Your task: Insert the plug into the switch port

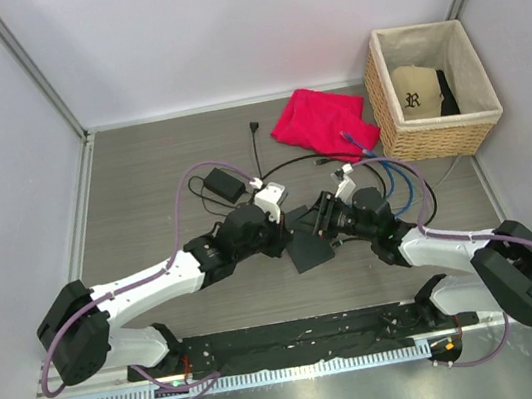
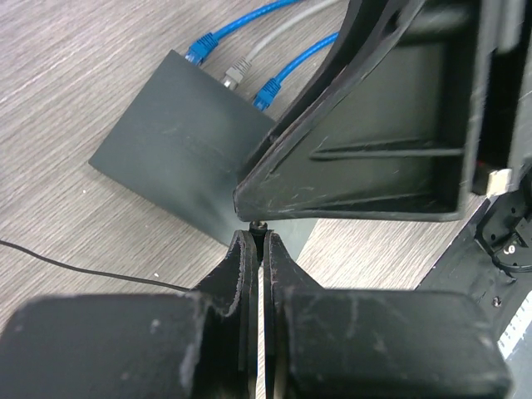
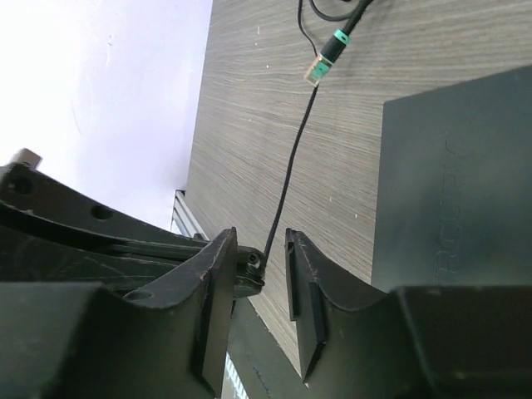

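Observation:
The switch (image 1: 306, 249) is a flat dark box lying between my two grippers; it also shows in the left wrist view (image 2: 183, 150) and the right wrist view (image 3: 449, 183). The plug (image 3: 320, 68), clear with a green boot, lies on the table on a thicker black cable, separate from the thin one that runs straight to my left gripper's tip. My left gripper (image 2: 260, 241) is shut to a thin slit on that thin cable, lifted beside the switch (image 1: 291, 226). My right gripper (image 3: 259, 239) is open, its jaws either side of the left gripper's tip (image 1: 321, 216).
Two blue cables (image 2: 266, 91) and a grey one (image 2: 237, 76) sit at the switch's far edge. A black power brick (image 1: 223, 184), a red cloth (image 1: 324, 119) and a wicker basket (image 1: 386, 125) lie further back. The table's rail runs along the near edge (image 3: 179, 216).

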